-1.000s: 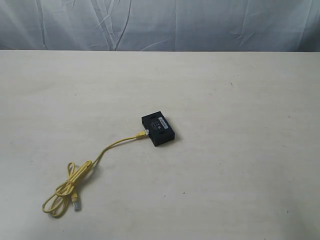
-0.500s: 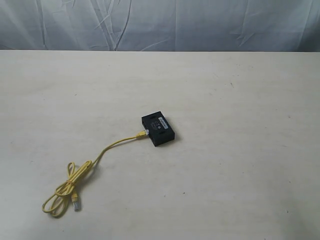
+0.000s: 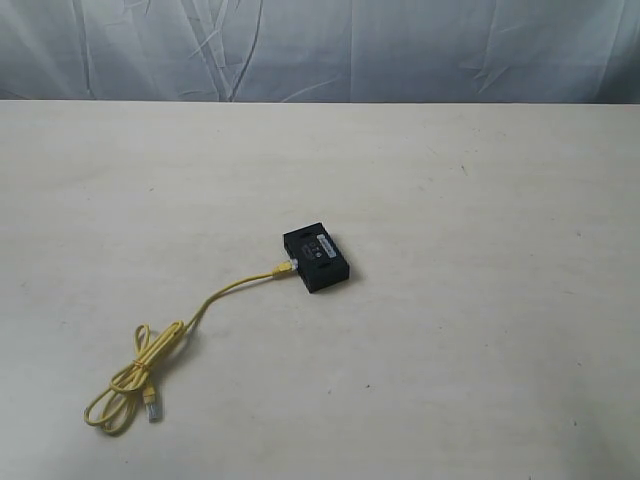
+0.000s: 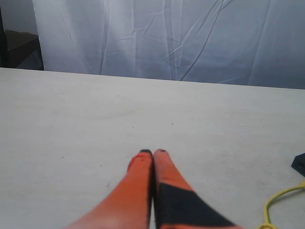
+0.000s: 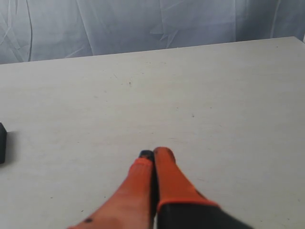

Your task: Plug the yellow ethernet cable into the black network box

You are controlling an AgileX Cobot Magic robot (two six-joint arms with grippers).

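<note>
The black network box [image 3: 316, 260] lies flat near the middle of the table, white label strip up. The yellow ethernet cable [image 3: 215, 297] runs from the box's left side, where its plug [image 3: 285, 268] meets the box edge, down to a looped bundle [image 3: 130, 380] with the other clear plug [image 3: 152, 408] lying free. Neither arm shows in the exterior view. My left gripper [image 4: 153, 152] is shut with nothing in it; a corner of the box [image 4: 299, 164] and a bit of cable [image 4: 279, 199] show at that view's edge. My right gripper [image 5: 154, 152] is shut, empty; the box edge [image 5: 2, 143] shows far off.
The pale table [image 3: 480, 200] ends at the back against a grey-white draped cloth [image 3: 320, 45]. A dark object [image 4: 16, 47] stands beyond the table's far corner in the left wrist view.
</note>
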